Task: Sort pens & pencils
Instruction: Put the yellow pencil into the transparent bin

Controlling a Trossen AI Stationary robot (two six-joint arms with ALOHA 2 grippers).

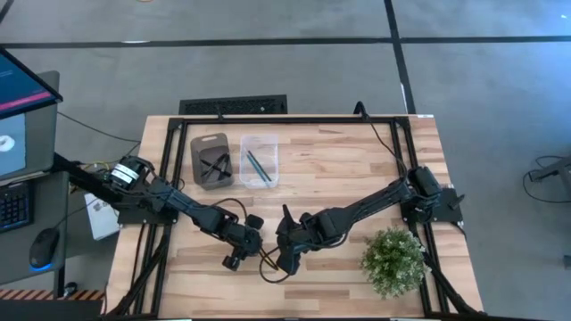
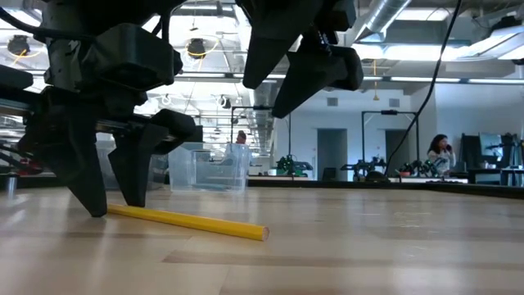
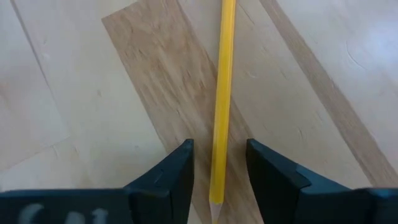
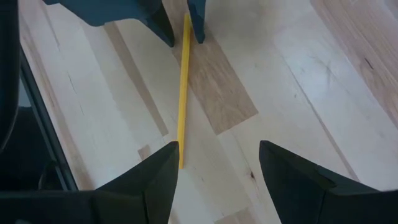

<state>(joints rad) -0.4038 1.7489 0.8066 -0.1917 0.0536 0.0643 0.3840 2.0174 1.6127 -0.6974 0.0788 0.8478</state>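
Note:
A yellow pencil lies flat on the wooden table near its front edge. My left gripper is open and points steeply down. Its two fingers stand on either side of the pencil near the sharpened tip, with a small gap on each side. In the low view its fingertips reach down to the table at that end of the pencil. My right gripper is open and hangs higher, over the pencil's other end. A grey bin holds black pens. A clear bin holds slim pencils.
The two bins stand side by side at the far middle-left of the table. A small green plant stands at the near right. A black frame runs along the table's edges. Bare wood lies between the bins and the grippers.

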